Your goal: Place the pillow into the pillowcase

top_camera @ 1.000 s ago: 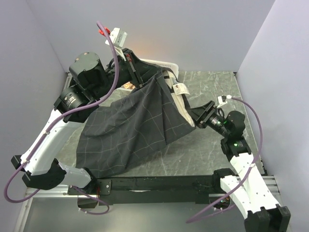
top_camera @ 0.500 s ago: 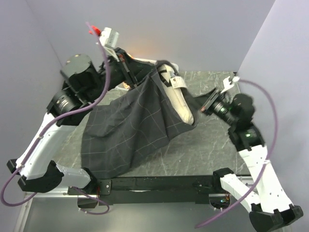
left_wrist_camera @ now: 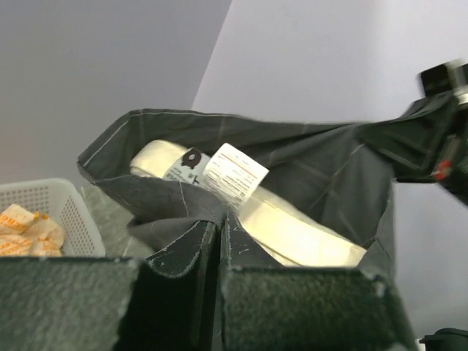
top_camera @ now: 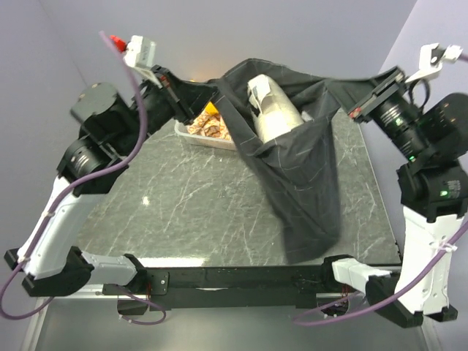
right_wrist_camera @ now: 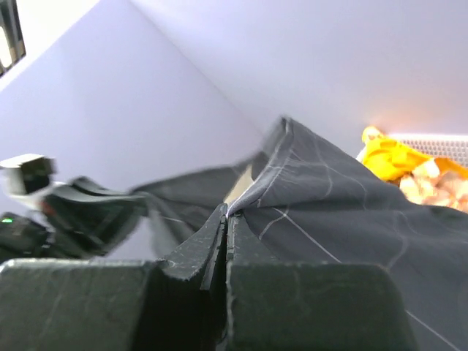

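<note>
Left gripper (left_wrist_camera: pixel 219 225) and right gripper (right_wrist_camera: pixel 226 213) each pinch the pillowcase (top_camera: pixel 307 183) mouth aloft, pillow (top_camera: pixel 274 110) mostly inside, top end poking out.

The dark charcoal-grey checked fabric pillowcase (top_camera: pixel 303 175) covers most of the cream-white quilted soft pillow (top_camera: pixel 274 111), so only its upper end shows. The print on the pillow's white paper label (left_wrist_camera: pixel 234 175) is too small to read. The white plastic mesh basket (top_camera: pixel 207 142) sits half hidden behind the case, its contents indistinct. The case's lower end is blurred.
</note>
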{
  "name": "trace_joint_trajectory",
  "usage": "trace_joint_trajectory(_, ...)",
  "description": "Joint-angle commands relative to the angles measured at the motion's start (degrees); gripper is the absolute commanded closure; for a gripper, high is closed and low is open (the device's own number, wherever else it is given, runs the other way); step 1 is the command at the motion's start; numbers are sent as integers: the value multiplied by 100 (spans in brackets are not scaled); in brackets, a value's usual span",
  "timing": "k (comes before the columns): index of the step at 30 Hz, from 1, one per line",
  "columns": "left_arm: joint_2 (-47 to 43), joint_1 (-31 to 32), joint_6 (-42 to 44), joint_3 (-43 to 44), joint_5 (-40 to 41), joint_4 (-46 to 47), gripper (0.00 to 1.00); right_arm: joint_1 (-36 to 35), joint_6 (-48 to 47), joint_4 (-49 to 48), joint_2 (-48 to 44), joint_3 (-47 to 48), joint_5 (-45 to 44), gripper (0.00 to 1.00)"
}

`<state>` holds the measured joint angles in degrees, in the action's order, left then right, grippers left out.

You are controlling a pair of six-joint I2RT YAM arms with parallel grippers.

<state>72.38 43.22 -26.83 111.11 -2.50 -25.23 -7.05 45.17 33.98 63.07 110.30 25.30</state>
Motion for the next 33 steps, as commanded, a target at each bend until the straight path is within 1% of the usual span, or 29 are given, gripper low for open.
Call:
trace_joint_trajectory(1,241,-147,-68,595,389,247,91,72,-131,-32,494,1483,53,100)
trace_joint_trajectory(2,276,-156,-77,700,426,264,91,116,-140,21,592,1720,28,100)
trace_joint_trajectory(3,346,-200,-86,902,435,282,91,177,-157,108,697,2288,-25,100)
trace_joint_trajectory(4,373,-218,-86,1025,383,300,90,238,-192,231,924,2564,-86,100)
trace_joint_trajectory(6,435,-253,-59,1341,426,352,90,483,-88,198,1110,2995,-78,100)
trace_joint_trajectory(7,426,-262,-51,1387,478,422,90,598,226,-47,1216,2971,61,100)
trace_joint_trajectory(8,409,-270,-7,1404,566,501,89,678,456,-240,1234,2866,515,100)
trace_joint_trajectory(9,356,-279,11,1352,645,667,89,679,719,-512,1208,2335,763,100)
trace_joint_trajectory(10,338,-297,37,1335,741,730,89,661,1244,-1307,1060,1955,992,100)
trace_joint_trajectory(11,330,-306,159,1352,951,765,88,600,1475,-1715,971,1560,1264,100)
trace_joint_trajectory(12,382,-340,247,1500,1084,739,88,521,1643,-2032,892,964,1363,100)
trace_joint_trajectory(13,408,-376,335,1597,1233,687,89,477,1749,-2305,848,845,1451,100)
trace_joint_trajectory(15,383,-455,450,1546,1488,782,88,502,1645,-2142,891,966,1626,100)
trace_joint_trajectory(17,286,-464,302,1239,1324,1195,84,1009,1600,-1843,935,1229,1706,100)
trace_joint_trajectory(18,312,-464,249,1038,914,1266,83,1247,1748,-2068,953,1352,1985,100)
trace_joint_trajectory(19,381,-464,179,1036,744,1249,83,1833,2342,-2349,962,1336,2170,100)
trace_joint_trajectory(21,706,-464,-67,1097,297,1065,87,2320,3126,-3068,997,1005,2531,100)
trace_joint_trajectory(22,812,-464,-103,1123,190,1003,90,2479,3974,-4012,1006,802,2767,100)
trace_joint_trajectory(23,996,-464,-138,1158,93,811,91,2724,4356,-4474,980,565,2831,100)
trace_joint_trajectory(24,1041,-464,-156,1176,66,714,92,2770,4647,-4835,953,162,2857,100)
trace_joint_trajectory(25,1050,-464,-139,1133,66,652,90,2779,4833,-5196,918,54,2875,100)
trace_joint_trajectory(26,954,-473,-138,1036,135,590,87,2666,4687,-5095,892,18,2884,100)
trace_joint_trajectory(27,858,-464,-182,653,214,581,84,2569,4381,-4380,857,87,2849,100)
trace_joint_trajectory(28,735,-464,-252,388,459,616,74,2464,3682,-4043,734,114,2788,100)
trace_joint_trajectory(29,438,-464,-435,98,600,651,70,2315,3344,-3735,655,106,2535,100)
trace_joint_trajectory(30,287,-473,-515,-514,767,791,67,1861,3027,-3497,567,10,2402,100)
trace_joint_trajectory(31,120,-481,-708,-807,1065,835,59,1595,2407,-2937,427,-8,2253,100)
trace_joint_trajectory(32,-151,-499,-762,-1054,1172,853,56,1305,2070,-2619,373,-26,1755,100)
trace_joint_trajectory(33,-250,-560,-788,-1430,1269,845,53,432,1422,-2198,216,-209,1446,100)
